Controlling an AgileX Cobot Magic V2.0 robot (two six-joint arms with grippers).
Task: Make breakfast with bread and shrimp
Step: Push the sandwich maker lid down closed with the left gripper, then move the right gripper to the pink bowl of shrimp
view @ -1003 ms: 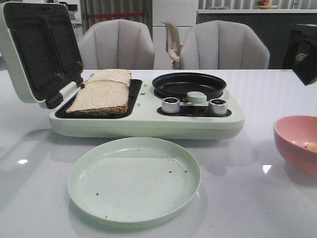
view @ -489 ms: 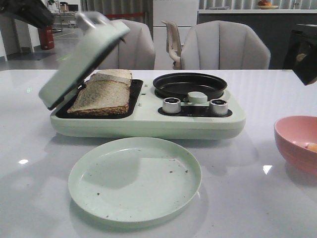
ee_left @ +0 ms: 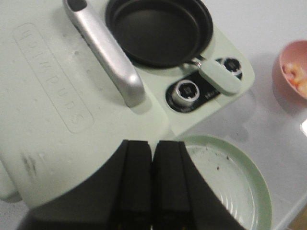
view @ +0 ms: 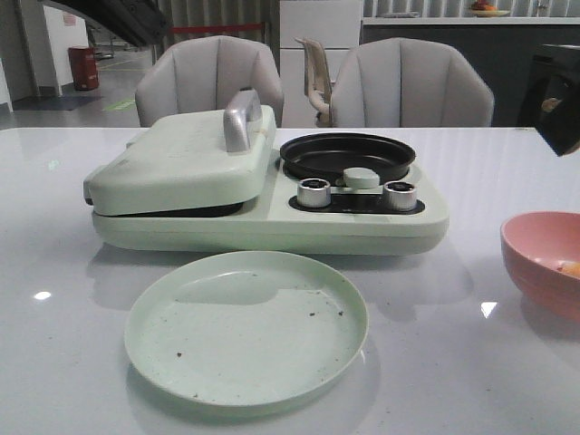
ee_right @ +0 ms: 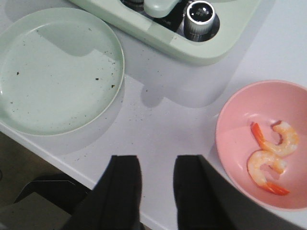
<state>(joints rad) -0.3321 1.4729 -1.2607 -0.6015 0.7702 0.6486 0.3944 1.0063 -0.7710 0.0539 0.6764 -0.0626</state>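
Note:
The bread is hidden under the pale green sandwich-maker lid, which lies shut with its silver handle on top. Two curled orange-and-white shrimp lie in the pink bowl at the table's right edge. My left gripper hovers above the lid's near corner, fingers pressed together and holding nothing. In the right wrist view my right gripper is open and empty above the table's front edge, just beside the bowl.
The appliance's right half carries a black round pan and two silver knobs. A pale green plate with small dark specks in its glaze sits in front of it. Two grey chairs stand behind the table.
The lid swung down from upright to shut over the two bread slices. My left arm then rose away toward the upper left.

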